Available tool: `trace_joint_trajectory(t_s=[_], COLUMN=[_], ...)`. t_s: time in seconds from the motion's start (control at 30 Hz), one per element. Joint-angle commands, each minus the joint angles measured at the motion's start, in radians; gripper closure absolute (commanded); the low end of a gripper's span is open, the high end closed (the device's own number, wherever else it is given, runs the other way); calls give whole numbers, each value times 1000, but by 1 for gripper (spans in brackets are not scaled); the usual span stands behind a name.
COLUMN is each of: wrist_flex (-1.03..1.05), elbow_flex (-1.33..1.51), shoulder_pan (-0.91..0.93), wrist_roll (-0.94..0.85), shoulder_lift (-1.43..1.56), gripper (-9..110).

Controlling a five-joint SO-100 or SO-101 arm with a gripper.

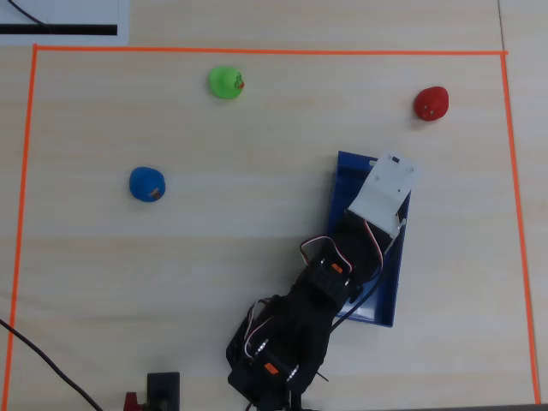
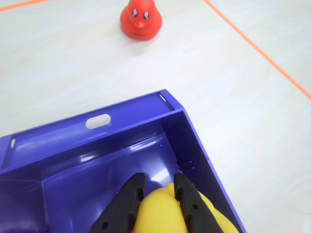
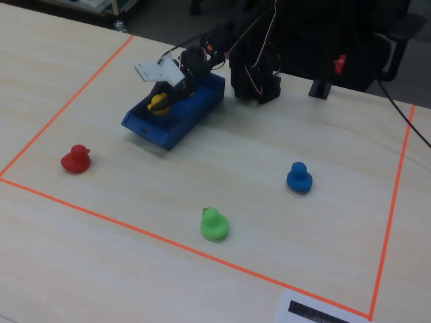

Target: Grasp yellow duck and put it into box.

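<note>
Yellow duck (image 2: 167, 213) between jaws, low inside box (image 2: 97, 160).

No legible text or labels anywhere.

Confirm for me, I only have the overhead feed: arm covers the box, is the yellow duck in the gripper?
Observer: Yes. In the wrist view the gripper is shut on the yellow duck.
Operator: Over the box?
Observer: Fixed view shows the duck within the box walls, near its far end from the arm's base.
Operator: Anything else in there?
Observer: The box floor visible in the wrist view is bare. The red duck sits on the table beyond it.
</note>
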Motion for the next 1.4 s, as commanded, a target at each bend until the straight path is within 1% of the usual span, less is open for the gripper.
trace_joint_trajectory(t_s=[0.0,0.17,0.3,0.37,0.4,0.43,0.5,0.6,0.63,0.7,0.8,0.87,0.93,1.07,1.23,1.37], wrist_flex=[-35,-32,15,57,127,252,583,1012,1126,1338,1577,1660,1709,1772,1759,1701], elbow_flex=[2,-8,-55,-117,-176,-261,-505,-813,-871,-907,-821,-692,-566,-342,-198,-40], shoulder_pan=[15,17,5,-21,-46,-75,-147,-304,-370,-508,-676,-742,-755,-739,-716,-713], wrist_roll=[6,11,54,120,166,222,356,497,526,545,580,581,569,446,419,397], shoulder_lift=[-6,-3,17,48,77,117,193,305,350,466,673,821,907,989,1039,1106], gripper=[92,81,79,79,80,82,85,97,101,101,101,101,101,101,101,101])
